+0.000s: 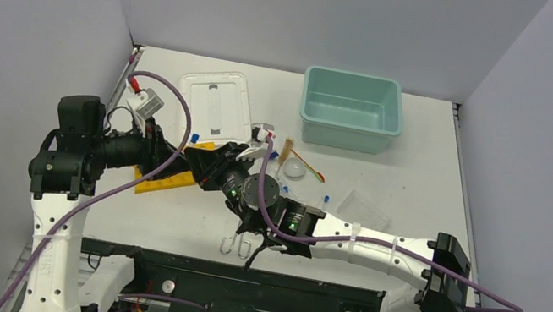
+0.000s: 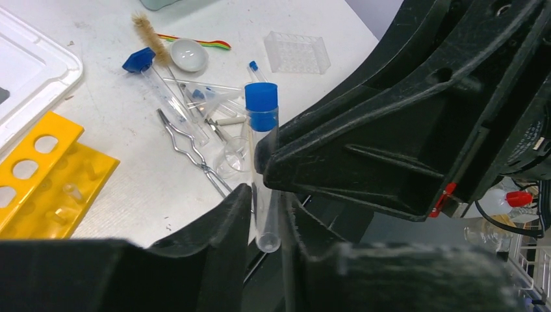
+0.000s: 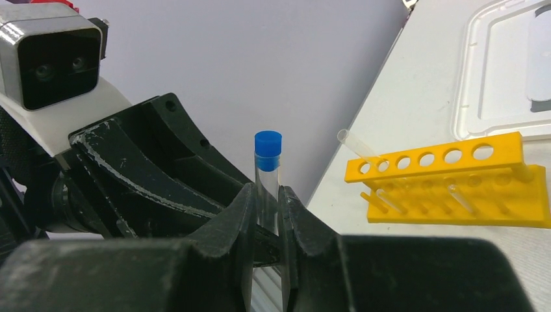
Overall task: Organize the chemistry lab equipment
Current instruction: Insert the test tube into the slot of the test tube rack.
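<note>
The tube (image 2: 263, 153) is clear and glossy, its cap (image 2: 261, 104) matt blue plastic. The left pincer (image 2: 265, 195) and right pincer (image 3: 266, 190) are rough black plastic. The rack (image 2: 39, 175) is shiny yellow plastic; the tongs (image 2: 188, 146), bright metal.

left gripper (image 2: 266, 203) — jaws pinched narrow | right gripper (image 3: 268, 195) — jaws pinched narrow | arms angled inward, wrists close together

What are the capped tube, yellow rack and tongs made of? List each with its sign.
Capped tube: clear glass or plastic, see-through; cap matte blue plastic.
Yellow rack: opaque moulded plastic, probably.
Tongs: bare metal, shiny bent wire.
</note>
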